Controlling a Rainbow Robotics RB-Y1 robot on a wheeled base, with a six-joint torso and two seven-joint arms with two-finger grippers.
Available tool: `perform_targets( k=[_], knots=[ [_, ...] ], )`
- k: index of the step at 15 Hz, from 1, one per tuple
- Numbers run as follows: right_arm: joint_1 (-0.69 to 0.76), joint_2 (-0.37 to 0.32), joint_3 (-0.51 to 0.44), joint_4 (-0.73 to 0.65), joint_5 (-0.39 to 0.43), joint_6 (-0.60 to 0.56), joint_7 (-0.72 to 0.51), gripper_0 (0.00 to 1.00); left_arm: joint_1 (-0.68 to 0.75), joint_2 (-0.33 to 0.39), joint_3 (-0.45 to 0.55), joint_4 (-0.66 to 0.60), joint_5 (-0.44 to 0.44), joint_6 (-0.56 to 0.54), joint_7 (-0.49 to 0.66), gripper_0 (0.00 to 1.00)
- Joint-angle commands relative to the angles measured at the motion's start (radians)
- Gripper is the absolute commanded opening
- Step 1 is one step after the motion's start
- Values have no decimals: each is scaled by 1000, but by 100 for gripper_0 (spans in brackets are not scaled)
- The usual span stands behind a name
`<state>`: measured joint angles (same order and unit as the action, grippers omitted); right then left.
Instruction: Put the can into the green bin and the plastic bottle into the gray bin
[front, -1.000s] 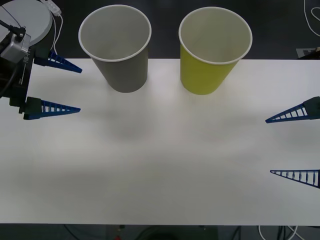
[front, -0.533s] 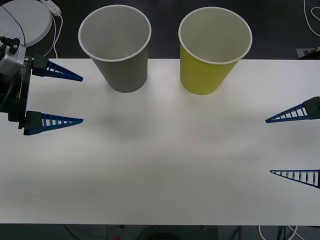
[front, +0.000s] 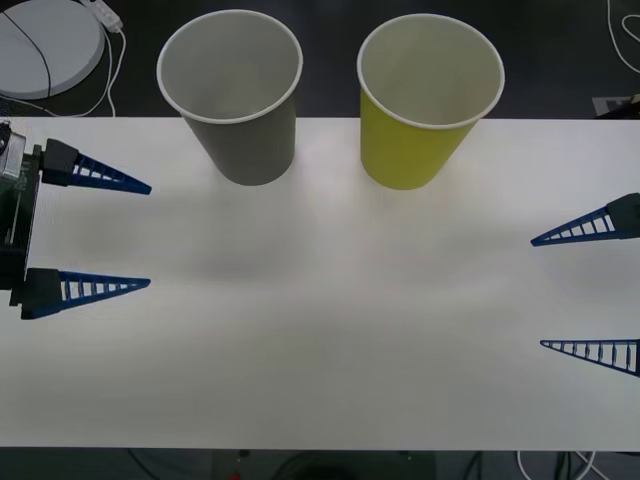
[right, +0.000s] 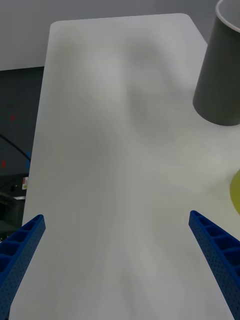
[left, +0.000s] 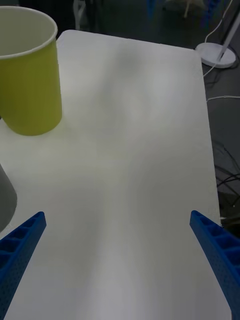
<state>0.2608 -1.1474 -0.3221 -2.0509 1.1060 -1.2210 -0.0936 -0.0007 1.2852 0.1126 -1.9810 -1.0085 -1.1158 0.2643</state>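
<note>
Left claw (front: 150, 235) and right claw (front: 535, 292) hover spread.

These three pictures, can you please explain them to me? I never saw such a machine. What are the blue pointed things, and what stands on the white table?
This is a two-armed robot. The blue ribbed points are its fingers, two per arm, spread open and holding nothing.

The wide picture looks down from above the arms. The left gripper is at the table's left edge, the right gripper at its right edge.

The two tall pictures come from cameras on the wrists, so each shows its own fingers at the bottom corners.

On the white table stand two upright paper cups at the far side: the gray bin and the green bin. Their insides look empty as far as visible.
</note>
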Motion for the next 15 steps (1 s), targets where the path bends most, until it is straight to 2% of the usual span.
perform_targets(
  k=[1, 12, 15],
  knots=[
    [0, 0, 0, 0, 0, 0, 0, 100, 73, 0, 72, -47, -39, -21, 9, 100],
    [0, 0, 0, 0, 0, 0, 0, 100, 206, 0, 208, -111, -58, -44, 12, 100],
    [0, 0, 0, 0, 0, 0, 0, 100, 208, -1, 208, -110, -58, -45, 13, 100]
  ],
)
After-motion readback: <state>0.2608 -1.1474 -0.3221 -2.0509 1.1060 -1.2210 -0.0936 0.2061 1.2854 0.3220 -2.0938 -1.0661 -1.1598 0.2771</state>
